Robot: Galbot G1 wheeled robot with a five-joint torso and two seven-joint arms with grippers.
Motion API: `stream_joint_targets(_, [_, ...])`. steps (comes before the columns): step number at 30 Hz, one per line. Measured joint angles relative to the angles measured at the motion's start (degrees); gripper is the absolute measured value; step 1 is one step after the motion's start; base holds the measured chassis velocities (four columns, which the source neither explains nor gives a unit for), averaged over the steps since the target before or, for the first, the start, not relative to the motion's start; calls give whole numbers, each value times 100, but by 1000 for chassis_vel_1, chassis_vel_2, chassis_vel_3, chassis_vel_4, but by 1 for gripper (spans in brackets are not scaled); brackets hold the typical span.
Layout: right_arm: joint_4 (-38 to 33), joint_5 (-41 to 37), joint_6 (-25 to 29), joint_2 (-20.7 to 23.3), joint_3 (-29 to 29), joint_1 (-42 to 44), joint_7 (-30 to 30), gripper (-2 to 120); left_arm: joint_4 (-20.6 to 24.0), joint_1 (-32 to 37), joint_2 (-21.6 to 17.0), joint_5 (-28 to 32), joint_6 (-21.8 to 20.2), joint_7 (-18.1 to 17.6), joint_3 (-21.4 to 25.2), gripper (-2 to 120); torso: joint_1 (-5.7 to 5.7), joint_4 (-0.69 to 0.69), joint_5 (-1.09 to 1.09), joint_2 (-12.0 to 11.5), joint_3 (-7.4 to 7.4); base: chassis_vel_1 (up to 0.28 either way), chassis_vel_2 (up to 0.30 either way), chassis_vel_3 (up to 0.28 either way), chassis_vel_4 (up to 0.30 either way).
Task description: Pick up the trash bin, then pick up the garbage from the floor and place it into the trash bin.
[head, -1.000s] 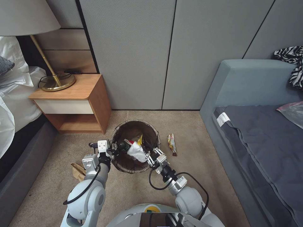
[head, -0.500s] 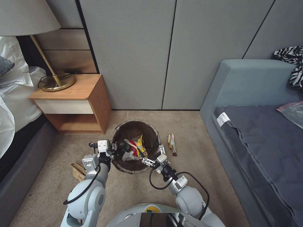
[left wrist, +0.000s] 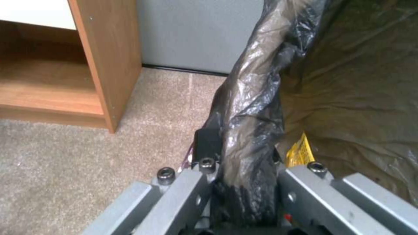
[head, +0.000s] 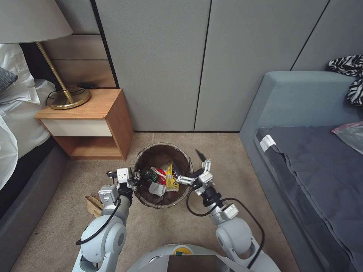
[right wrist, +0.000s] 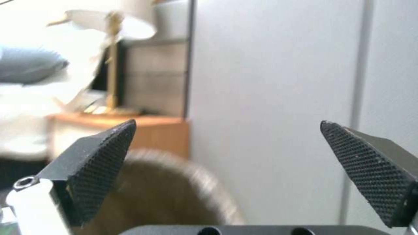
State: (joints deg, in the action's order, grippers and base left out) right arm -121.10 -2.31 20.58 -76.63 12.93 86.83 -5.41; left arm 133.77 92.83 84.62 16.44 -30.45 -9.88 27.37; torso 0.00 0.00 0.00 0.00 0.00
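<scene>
Two hands busy: left hand (head: 137, 176) clamped on trash bin (head: 148, 203) rim, right hand (head: 194, 172) spread wide, empty; best kept level while reaching for snack wrapper (head: 92, 205).

The trash bin (head: 145, 158) stands on the carpeted floor (head: 227, 151) near the wall, its mouth open from above but partly taken up by litter (head: 162, 180). The left gripper (head: 137, 176) blocks the bin's left rim, jaws clamped on it; the right gripper (head: 194, 170) hangs spread over its right rim. The nightstand (head: 113, 121) crowds the bin's left far side. Bare carpet lies toward the sofa (head: 264, 113).
</scene>
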Motion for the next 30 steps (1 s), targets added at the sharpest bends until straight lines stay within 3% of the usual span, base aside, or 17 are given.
stream_joint_targets(3, [-396,152,-78,-76,164,137,462,100,-2,-2,-2,-1,0,-1,11,2,0,0,0,0,0,0,0,0,0])
stream_joint_targets(10, [-427,271,5,-239,507,547,929,100,30,5,-13,41,1,4,95,2,0,0,0,0,0,0,0,0,0])
stream_joint_targets(19, [-17,138,456,-402,1063,891,928,100,56,28,-13,84,19,13,195,2,0,1,0,0,0,0,0,0,0])
stream_joint_targets(30, [238,23,743,-444,1139,1019,895,100,63,10,17,61,26,17,138,2,0,0,0,0,0,0,0,0,0])
